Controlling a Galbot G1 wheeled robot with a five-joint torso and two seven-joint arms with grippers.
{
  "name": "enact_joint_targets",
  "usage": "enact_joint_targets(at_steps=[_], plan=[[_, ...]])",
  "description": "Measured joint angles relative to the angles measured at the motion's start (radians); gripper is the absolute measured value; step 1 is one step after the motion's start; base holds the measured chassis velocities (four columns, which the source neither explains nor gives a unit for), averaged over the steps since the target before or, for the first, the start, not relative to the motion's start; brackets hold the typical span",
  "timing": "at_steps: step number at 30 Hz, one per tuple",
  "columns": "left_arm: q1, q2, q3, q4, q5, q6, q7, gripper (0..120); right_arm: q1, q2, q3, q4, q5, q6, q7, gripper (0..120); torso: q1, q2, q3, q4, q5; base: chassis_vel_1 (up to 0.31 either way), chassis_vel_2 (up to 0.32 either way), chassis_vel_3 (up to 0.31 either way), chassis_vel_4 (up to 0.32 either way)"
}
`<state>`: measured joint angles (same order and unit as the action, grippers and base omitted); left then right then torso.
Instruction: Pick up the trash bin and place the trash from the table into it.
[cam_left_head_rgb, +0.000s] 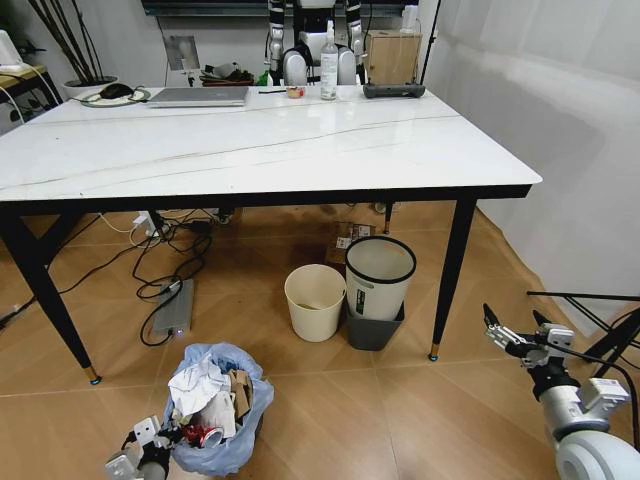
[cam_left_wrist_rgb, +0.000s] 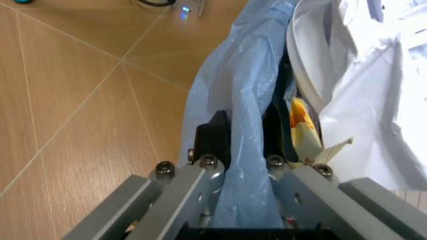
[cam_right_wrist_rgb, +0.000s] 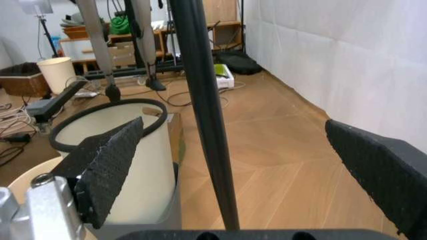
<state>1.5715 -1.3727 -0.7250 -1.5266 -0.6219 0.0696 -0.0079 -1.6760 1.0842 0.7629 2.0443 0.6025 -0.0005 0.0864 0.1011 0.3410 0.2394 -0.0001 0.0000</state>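
The trash bin (cam_left_head_rgb: 218, 408) stands on the wooden floor (cam_left_head_rgb: 400, 410) at roughly 7 o'clock in the head view, in front of the desk (cam_left_head_rgb: 250, 140) and clear of its black legs. Its light-blue bag bulges over the rim and holds the trash (cam_left_head_rgb: 212, 395): crumpled white tissue, brown cardboard and a red item. The left gripper (cam_left_head_rgb: 160, 440) is at the bin's near-left rim; in the left wrist view its jaws are closed on a fold of the blue bag (cam_left_wrist_rgb: 243, 165), one finger (cam_left_wrist_rgb: 212, 140) outside the plastic and the other inside, next to a yellow wrapper (cam_left_wrist_rgb: 301, 122) and a white paper plate (cam_left_wrist_rgb: 313, 55). The right gripper (cam_left_head_rgb: 518, 335) hangs at about 4 o'clock, well apart from the bin, jaws spread wide and holding nothing. Under the desk stand a cream round bin (cam_left_head_rgb: 315, 302) and a white bin with a black rim (cam_left_head_rgb: 380, 275). No writing is legible on any item.
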Motion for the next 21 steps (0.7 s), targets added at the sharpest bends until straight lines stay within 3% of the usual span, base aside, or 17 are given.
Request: enact_joint_targets(at_steps=[8, 21], plan=[[-0.003, 0.0, -0.001, 0.014, 0.0, -0.002, 0.002, 3, 0.0, 0.0, 0.0, 0.0, 0.0, 0.0, 0.0, 100, 0.0, 0.001, 0.001, 0.0, 0.0, 0.0, 0.0, 0.0, 0.0], [-0.007, -0.001, -0.003, 0.024, -0.003, -0.006, 0.004, 16, 0.0, 0.0, 0.0, 0.0, 0.0, 0.0, 0.0, 100, 0.001, 0.003, 0.002, 0.0001, 0.0, 0.0, 0.0, 0.0, 0.0]])
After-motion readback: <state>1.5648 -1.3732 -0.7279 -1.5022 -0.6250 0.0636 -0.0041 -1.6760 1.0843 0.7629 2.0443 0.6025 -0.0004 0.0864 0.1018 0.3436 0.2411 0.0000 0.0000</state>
